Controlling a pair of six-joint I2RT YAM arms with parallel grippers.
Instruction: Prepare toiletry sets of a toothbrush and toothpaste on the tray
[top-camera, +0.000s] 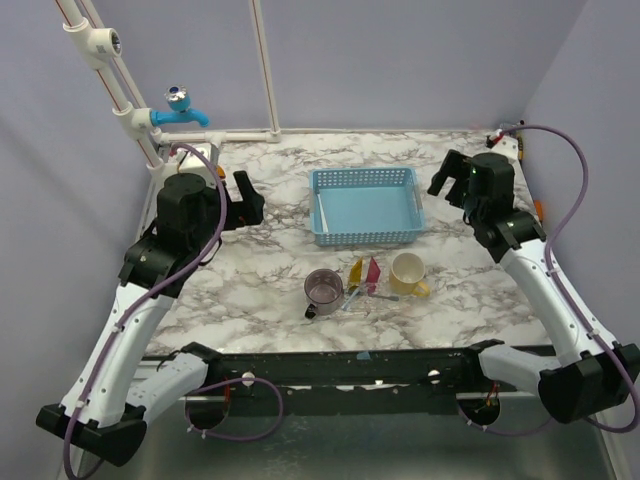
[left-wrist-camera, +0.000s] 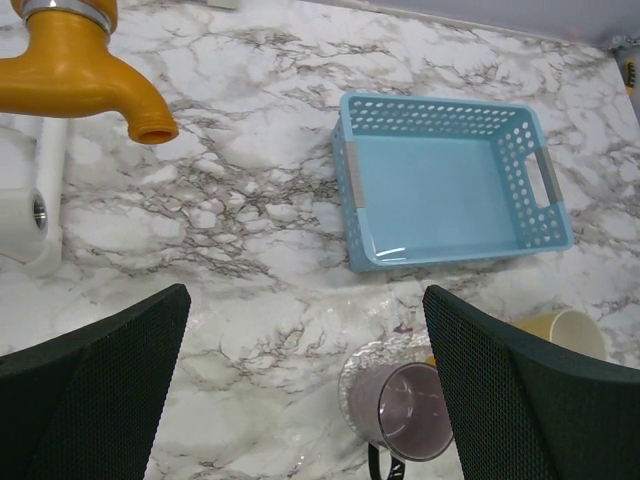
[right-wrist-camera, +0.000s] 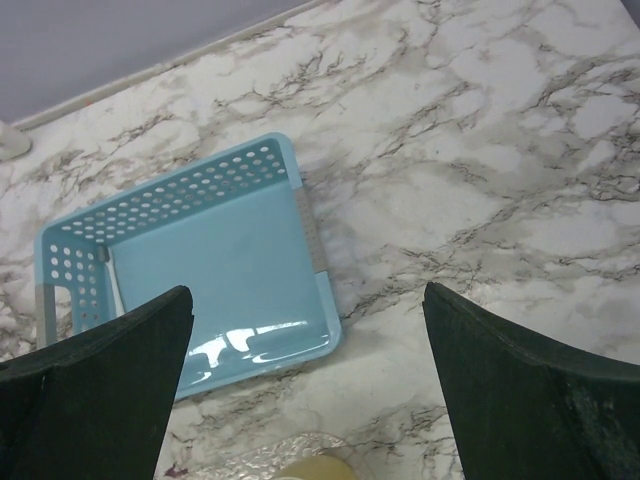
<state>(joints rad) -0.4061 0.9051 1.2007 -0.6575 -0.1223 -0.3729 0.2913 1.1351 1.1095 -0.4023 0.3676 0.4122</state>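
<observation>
The light blue basket tray (top-camera: 362, 232) stands mid-table and also shows in the left wrist view (left-wrist-camera: 450, 250) and the right wrist view (right-wrist-camera: 200, 300). A thin white stick (top-camera: 322, 212) lies along its left inner wall. In front of it, the yellow toothpaste tube (top-camera: 354, 271) and the magenta toothpaste tube (top-camera: 373, 270) lie side by side between a mauve cup (top-camera: 323, 288) and a cream mug (top-camera: 408, 272). Thin toothbrush-like handles (top-camera: 352, 297) lie by the tubes, too small to tell apart. My left gripper (top-camera: 245, 200) (left-wrist-camera: 305, 295) and right gripper (top-camera: 447, 175) (right-wrist-camera: 306, 290) hover open and empty.
A faucet (top-camera: 185, 112) on a white pipe frame (top-camera: 120, 90) stands at the back left, close to the left gripper. The mauve cup (left-wrist-camera: 400, 405) sits on a clear crinkled sheet. Walls close the table at the back and on both sides.
</observation>
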